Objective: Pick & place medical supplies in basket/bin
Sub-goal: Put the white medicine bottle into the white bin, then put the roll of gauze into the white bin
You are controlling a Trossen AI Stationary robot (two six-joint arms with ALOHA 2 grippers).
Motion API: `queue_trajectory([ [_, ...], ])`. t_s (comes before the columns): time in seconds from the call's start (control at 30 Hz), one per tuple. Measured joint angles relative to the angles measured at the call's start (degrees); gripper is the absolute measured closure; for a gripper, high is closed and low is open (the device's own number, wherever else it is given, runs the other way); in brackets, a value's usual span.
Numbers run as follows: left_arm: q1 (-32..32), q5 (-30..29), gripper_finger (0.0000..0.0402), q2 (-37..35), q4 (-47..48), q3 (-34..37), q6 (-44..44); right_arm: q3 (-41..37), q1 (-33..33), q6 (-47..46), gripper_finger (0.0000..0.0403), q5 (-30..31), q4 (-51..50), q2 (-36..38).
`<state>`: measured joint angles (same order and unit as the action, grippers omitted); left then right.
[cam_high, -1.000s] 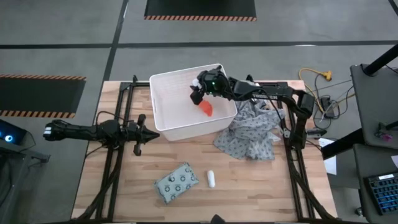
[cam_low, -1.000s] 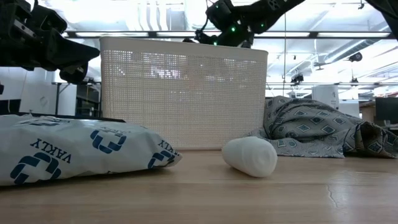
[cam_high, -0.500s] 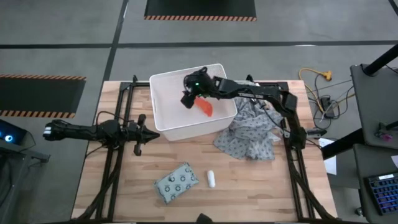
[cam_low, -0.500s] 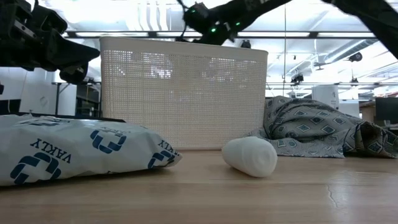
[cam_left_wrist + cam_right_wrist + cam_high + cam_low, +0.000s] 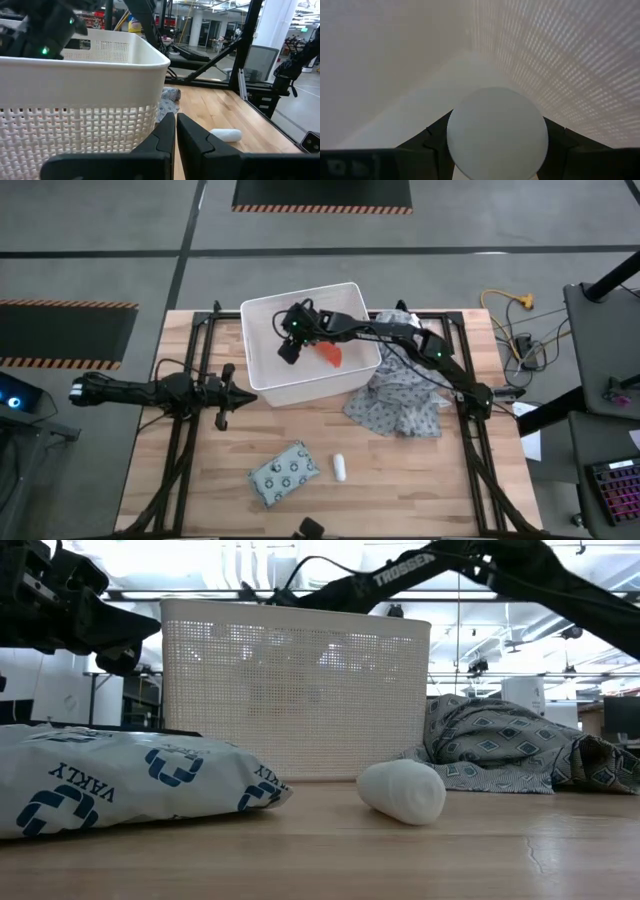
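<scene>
Gripping one smooth round white cap (image 5: 495, 132), the right end effector (image 5: 290, 345) hangs inside the perforated plastic bin (image 5: 262, 385) (one orange-red tapered piece (image 5: 331, 354) beside it); left end effector (image 5: 175, 131) pressed together

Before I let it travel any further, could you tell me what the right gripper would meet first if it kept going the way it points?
Most likely the inside of the white bin: the right gripper, shut on the white round cap, faces the bin's inner corner, though depth is unclear.

The wooden table (image 5: 420, 480) carries the white bin (image 5: 262, 375), a grey patterned cloth (image 5: 405, 400), a dotted packet (image 5: 284, 473) and, beside it, a small white cylinder (image 5: 340, 467).
</scene>
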<state>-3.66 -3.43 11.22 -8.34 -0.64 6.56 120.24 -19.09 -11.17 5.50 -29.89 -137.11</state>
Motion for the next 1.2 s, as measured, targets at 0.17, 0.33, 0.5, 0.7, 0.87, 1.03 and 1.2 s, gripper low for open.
queue_trajectory([
  [0.17, 0.0, 0.01, 0.0402, 0.0, 0.01, 0.0, 0.01, -1.33, -0.33, -0.84, 0.0216, 0.02, 1.66, -0.8],
  [0.33, 0.0, 0.01, 0.0402, 0.0, 0.01, 0.0, 0.0, -2.51, -0.57, -0.88, 0.0216, -0.63, 3.09, -0.9],
  [0.5, 0.0, -0.01, 0.0402, 0.0, 0.01, 0.0, -0.01, -2.51, -0.57, -0.78, 0.0212, -1.01, 3.44, -0.84],
  [0.7, 0.0, 0.01, 0.0402, 0.0, 0.01, 0.0, 0.01, -2.53, -0.51, -0.64, 0.0181, -1.05, 3.62, -0.86],
  [0.87, -0.01, -0.01, 0.0402, 0.0, 0.01, 0.0, 0.01, -2.58, -0.26, -0.65, 0.0139, -1.23, 3.84, -0.86],
  [1.03, -0.02, 0.01, 0.0402, 0.0, 0.01, 0.0, 0.0, -2.64, -0.27, -0.4, 0.0109, -2.52, 3.57, 0.98],
  [1.2, 0.0, 0.0, 0.0402, 0.0, 0.01, 0.0, 0.01, -2.6, -0.23, 1.69, 0.0113, -1.32, 4.99, 6.39],
])
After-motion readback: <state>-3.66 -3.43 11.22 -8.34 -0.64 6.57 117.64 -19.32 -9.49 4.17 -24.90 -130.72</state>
